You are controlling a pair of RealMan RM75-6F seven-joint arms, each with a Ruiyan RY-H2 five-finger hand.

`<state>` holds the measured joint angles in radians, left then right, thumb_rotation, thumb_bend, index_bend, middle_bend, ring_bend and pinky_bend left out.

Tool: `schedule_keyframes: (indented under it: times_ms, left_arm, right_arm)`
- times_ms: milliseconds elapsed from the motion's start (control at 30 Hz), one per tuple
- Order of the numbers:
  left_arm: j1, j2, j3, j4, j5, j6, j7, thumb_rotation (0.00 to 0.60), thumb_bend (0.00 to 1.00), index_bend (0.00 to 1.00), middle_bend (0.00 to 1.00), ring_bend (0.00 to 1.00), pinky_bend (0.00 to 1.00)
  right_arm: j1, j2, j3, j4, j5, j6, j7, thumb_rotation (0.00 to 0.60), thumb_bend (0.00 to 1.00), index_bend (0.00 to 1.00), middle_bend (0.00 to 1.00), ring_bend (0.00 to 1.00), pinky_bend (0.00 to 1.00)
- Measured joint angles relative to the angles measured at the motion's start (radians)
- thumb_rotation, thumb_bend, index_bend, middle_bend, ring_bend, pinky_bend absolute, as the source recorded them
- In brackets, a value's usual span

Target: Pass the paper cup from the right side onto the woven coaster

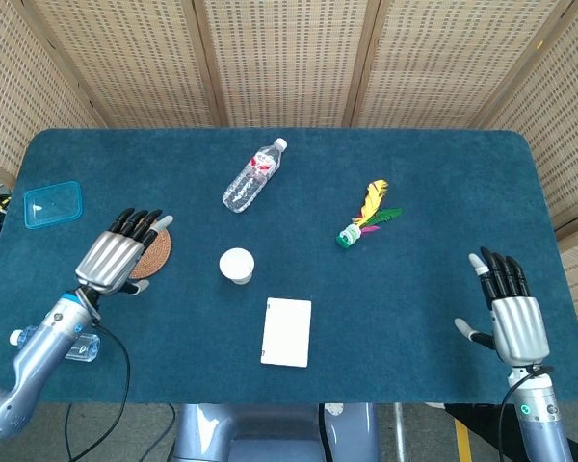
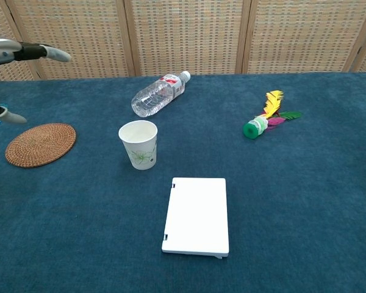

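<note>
While the paper cup [image 1: 236, 266] stands upright near the middle of the blue table [image 1: 443, 173], no hand touches it. In the chest view the cup's mouth is up and a green leaf print shows on its side. It sits right of the woven coaster [image 2: 40, 143], clearly apart from it, with bare cloth between.

Left hand [image 1: 118, 255] hangs above the coaster's near-left part in the head view, fingers spread apart and straight, holding nothing. Chest view shows only its fingertips [image 2: 55, 55] poking in at the top left, raised off the table, with the coaster uncovered below. Whether it is directly over the coaster or just beside it, cannot tell.

Right hand [image 1: 507, 313] is at the table's near right edge, well apart from the cup, fingers extended and separated, empty. It shows in the head view only.

Other things: clear plastic bottle [image 1: 253, 175] lying on its side beyond the cup, cap pointing away to the right. White flat box [image 1: 287, 332] lies just in front of the cup. Feathered shuttlecock [image 1: 365, 216] with green base lies to the right of the cup. Blue lid [image 1: 52, 204] flat near the far left edge. Small clear bottle [image 1: 77, 346] lies by the left forearm at the near edge.
</note>
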<state>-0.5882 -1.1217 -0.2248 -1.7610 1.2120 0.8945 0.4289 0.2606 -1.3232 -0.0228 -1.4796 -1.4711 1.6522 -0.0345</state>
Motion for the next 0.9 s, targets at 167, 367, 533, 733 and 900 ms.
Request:
schedule_keyframes:
  times_ms: [167,367,533,733,900]
  left_arm:
    - [-0.092,-0.011,-0.009,0.025,-0.099,-0.102,0.059,0.600,0.19,0.00,0.00,0.00,0.00]
    - [-0.194,-0.050,0.010,0.069,-0.199,-0.166,0.160,0.600,0.19,0.00,0.00,0.00,0.00]
    - [-0.283,-0.100,0.034,0.094,-0.294,-0.185,0.250,0.600,0.20,0.00,0.00,0.00,0.00]
    - [-0.383,-0.167,0.066,0.116,-0.417,-0.185,0.334,0.600,0.20,0.00,0.00,0.00,0.00]
    - [-0.455,-0.222,0.096,0.143,-0.519,-0.175,0.376,0.600,0.21,0.00,0.00,0.00,0.00]
  right_arm:
    - [-0.009,0.000,0.017,0.010,-0.004,-0.006,0.014,0.600,0.08,0.03,0.00,0.00,0.00]
    - [-0.021,-0.002,0.038,0.022,-0.008,-0.019,0.031,0.600,0.08,0.03,0.00,0.00,0.00]
    - [-0.030,-0.002,0.053,0.031,-0.010,-0.029,0.043,0.600,0.08,0.03,0.00,0.00,0.00]
    - [-0.045,0.003,0.074,0.040,-0.003,-0.036,0.075,0.600,0.08,0.03,0.00,0.00,0.00]
    - [-0.057,0.007,0.091,0.047,-0.001,-0.036,0.101,0.600,0.08,0.03,0.00,0.00,0.00]
